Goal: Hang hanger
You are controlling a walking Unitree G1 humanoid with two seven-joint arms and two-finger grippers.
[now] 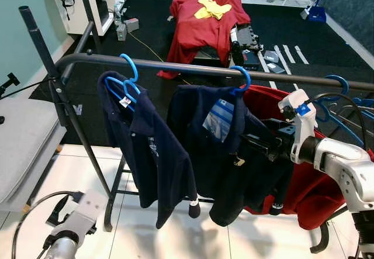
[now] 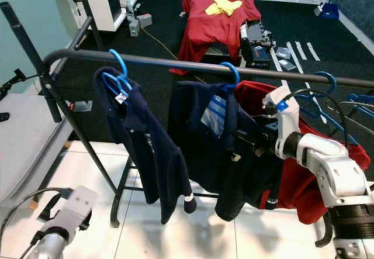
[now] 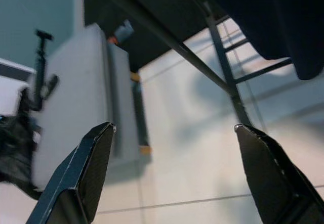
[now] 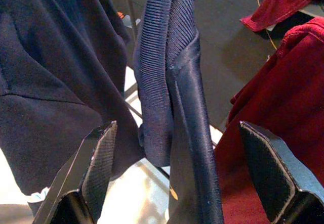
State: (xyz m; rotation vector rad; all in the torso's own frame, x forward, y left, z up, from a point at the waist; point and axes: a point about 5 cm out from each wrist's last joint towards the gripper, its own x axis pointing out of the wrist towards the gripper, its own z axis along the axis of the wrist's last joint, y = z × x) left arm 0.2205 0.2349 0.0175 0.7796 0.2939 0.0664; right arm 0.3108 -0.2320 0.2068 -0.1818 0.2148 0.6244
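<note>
Right pincer, spread wide and empty, faces the navy shirt whose blue hanger hooks the rail.

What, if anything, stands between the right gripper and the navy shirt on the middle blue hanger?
Nothing visible. The right gripper, jaws open, is right at the navy shirt, whose collar hangs between the jaws. The hanger is already hooked on the rail.

Both end effectors agape (left low)

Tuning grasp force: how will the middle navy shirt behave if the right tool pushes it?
The navy shirt likely gives way: it drapes in soft folds. Hooked on the rail by a blue hanger, it probably swings. The right tool is open.
</note>
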